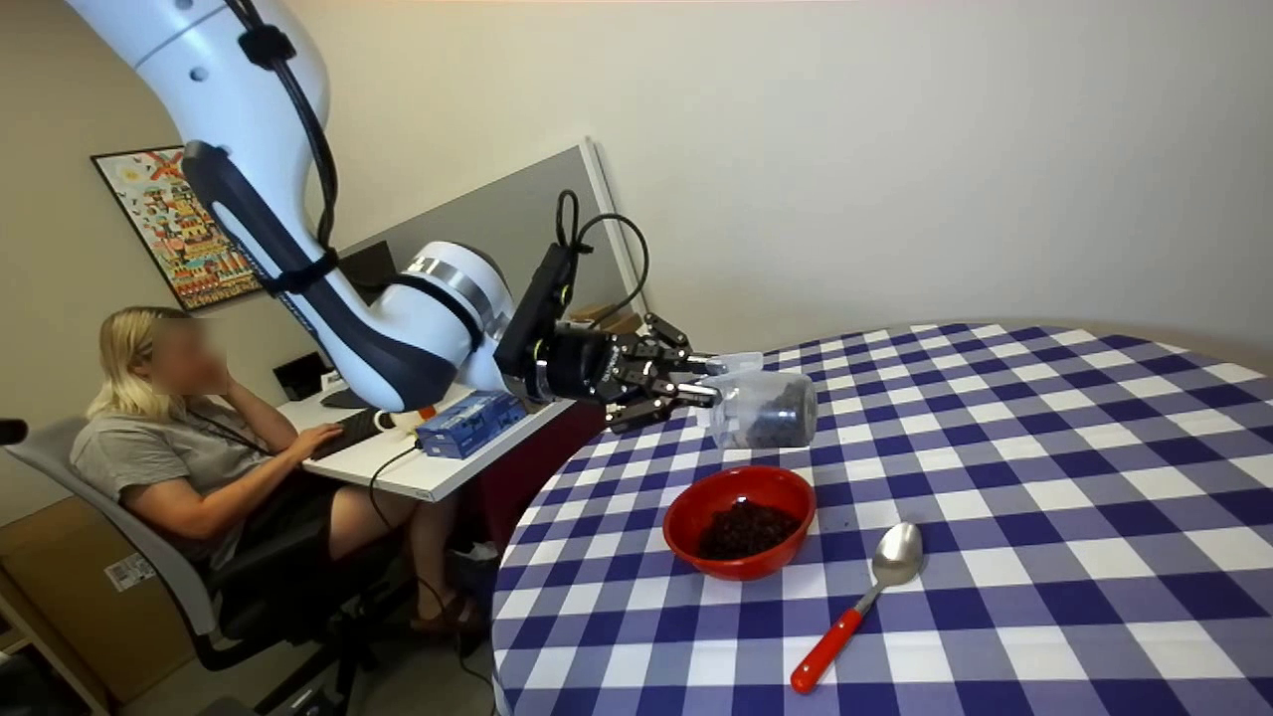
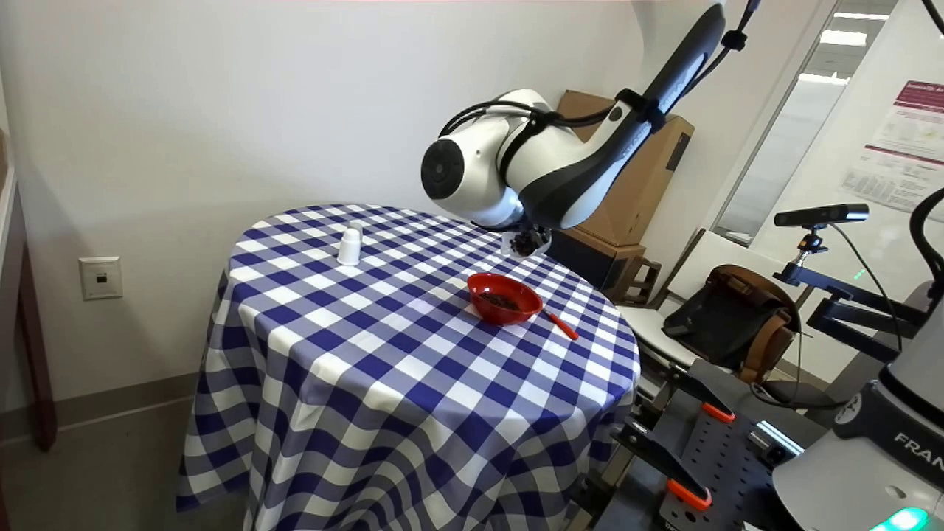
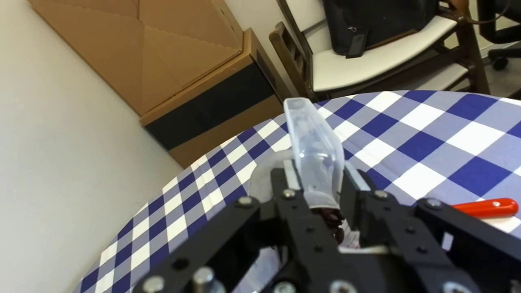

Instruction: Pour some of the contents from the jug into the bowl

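Observation:
The jug (image 1: pixel 761 410) is see-through, with dark small pieces inside. It is tilted nearly onto its side in the air, a little above the table and close to the bowl; it also shows in an exterior view (image 2: pixel 525 242). My gripper (image 1: pixel 712 382) is shut on the jug's handle, which stands between the fingers in the wrist view (image 3: pixel 319 171). The jug's body is partly hidden by the fingers there. The red bowl (image 1: pixel 686 545) stands upright on the table below the jug, with dark small pieces in it; it also shows in an exterior view (image 2: pixel 501 316).
A spoon (image 1: pixel 843 636) with a red handle lies beside the bowl. A checked blue and white cloth (image 1: pixel 1044 477) covers the round table. White cup-like things (image 2: pixel 349 247) stand at the table's far side. A person (image 1: pixel 199 428) sits at a desk behind the arm.

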Tool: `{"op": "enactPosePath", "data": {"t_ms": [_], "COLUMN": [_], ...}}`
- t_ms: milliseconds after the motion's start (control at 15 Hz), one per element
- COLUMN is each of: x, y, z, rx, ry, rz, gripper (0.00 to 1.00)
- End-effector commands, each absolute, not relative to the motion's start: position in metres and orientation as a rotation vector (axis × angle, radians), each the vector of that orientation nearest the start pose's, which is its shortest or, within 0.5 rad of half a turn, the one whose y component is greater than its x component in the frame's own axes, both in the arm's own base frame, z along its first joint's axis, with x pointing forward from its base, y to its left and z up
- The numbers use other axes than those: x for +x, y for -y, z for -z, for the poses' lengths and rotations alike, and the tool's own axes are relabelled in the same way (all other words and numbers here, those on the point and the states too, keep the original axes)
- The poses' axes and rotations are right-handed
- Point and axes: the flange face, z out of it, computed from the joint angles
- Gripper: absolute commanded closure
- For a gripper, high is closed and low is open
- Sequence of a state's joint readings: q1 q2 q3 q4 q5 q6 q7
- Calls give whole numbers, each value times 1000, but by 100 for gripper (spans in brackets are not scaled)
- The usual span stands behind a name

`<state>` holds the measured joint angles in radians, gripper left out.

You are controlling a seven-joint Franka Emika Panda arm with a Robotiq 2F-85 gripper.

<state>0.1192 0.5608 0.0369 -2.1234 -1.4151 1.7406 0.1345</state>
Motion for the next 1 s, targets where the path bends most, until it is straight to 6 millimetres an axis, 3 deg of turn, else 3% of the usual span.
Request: {"op": "enactPosePath", "data": {"t_ms": [0, 933], "x": [527, 517], "y": [-3, -6], "z": [-140, -123], "rx": [1501, 1290], "ry": [-911, -872], "rz": [603, 592], "gripper": [88, 88]}}
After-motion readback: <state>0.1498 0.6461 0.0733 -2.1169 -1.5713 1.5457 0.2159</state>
